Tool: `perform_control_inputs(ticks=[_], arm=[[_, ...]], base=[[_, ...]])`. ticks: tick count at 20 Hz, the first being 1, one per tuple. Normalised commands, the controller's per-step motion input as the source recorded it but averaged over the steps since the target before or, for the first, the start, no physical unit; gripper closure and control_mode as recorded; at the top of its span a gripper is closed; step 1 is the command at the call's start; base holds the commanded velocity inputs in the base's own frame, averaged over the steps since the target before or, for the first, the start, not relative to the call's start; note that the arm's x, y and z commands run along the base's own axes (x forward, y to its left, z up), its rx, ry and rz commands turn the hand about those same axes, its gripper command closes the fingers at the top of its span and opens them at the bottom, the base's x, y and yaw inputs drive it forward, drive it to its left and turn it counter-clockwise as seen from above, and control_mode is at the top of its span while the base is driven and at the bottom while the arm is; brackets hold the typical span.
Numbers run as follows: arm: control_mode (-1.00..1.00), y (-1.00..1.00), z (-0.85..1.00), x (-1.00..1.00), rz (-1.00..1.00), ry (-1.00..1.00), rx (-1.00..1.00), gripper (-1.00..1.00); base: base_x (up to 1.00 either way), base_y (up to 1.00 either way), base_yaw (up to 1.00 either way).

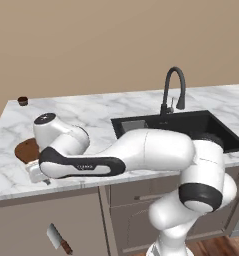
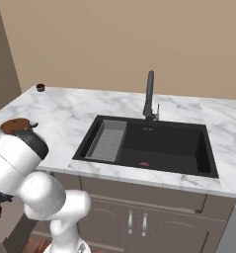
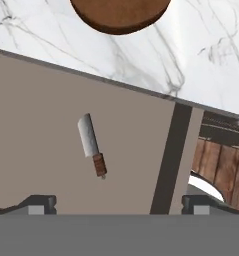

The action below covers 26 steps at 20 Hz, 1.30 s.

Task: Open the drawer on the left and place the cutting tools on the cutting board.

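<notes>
The drawer (image 3: 36, 125) stands pulled out under the counter's left end, its flat grey-brown bottom (image 1: 21, 225) in view from above. On that bottom lies the cleaver (image 3: 91, 145), silver blade and reddish-brown handle (image 1: 59, 239). The peeler is on the cutting board, its end showing at the right edge. The dark-brown cutting board (image 3: 120, 14) rests on the marble near the front edge, partly behind my arm (image 1: 25, 150), and its top shows past my elbow (image 2: 13, 124). My gripper (image 3: 120, 205) hangs open above the drawer, fingertips wide apart and the cleaver ahead between them; its grey fingers (image 1: 36, 172) sit at the counter's edge.
A black sink (image 1: 191, 125) with a dark faucet (image 1: 172, 90) takes the counter's right half, a grey rack (image 2: 107, 141) inside it. A tiny brown cup (image 1: 23, 101) stands at the back left corner. Cabinet doors (image 2: 139, 222) lie below the sink. Wooden floor (image 3: 221, 160) shows right of the drawer.
</notes>
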Motion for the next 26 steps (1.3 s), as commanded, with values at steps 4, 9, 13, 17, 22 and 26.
perform_control_inputs(ticks=[4, 9, 13, 17, 22, 26], arm=[[-1.00, -0.38, -0.72, -0.09, 0.02, 0.07, 0.00, -1.00], [-1.00, -0.30, -0.71, 0.00, 0.03, 0.06, 0.00, -1.00], [-1.00, -0.04, -0.50, -0.23, 0.06, 0.03, 0.00, -1.00], [-1.00, 0.00, -0.42, -0.36, 0.06, 0.03, 0.00, -1.00], [-1.00, 0.00, -0.50, -0.14, 0.06, 0.10, 0.00, -1.00], [-1.00, 0.00, -0.58, -0.01, 0.05, 0.13, 0.00, -1.00]], base=[[0.00, 0.00, 0.00], [0.00, 0.00, 0.00], [0.00, 0.00, 0.00], [0.00, 0.00, 0.00], [0.00, 0.00, 0.00], [0.00, 0.00, 0.00]])
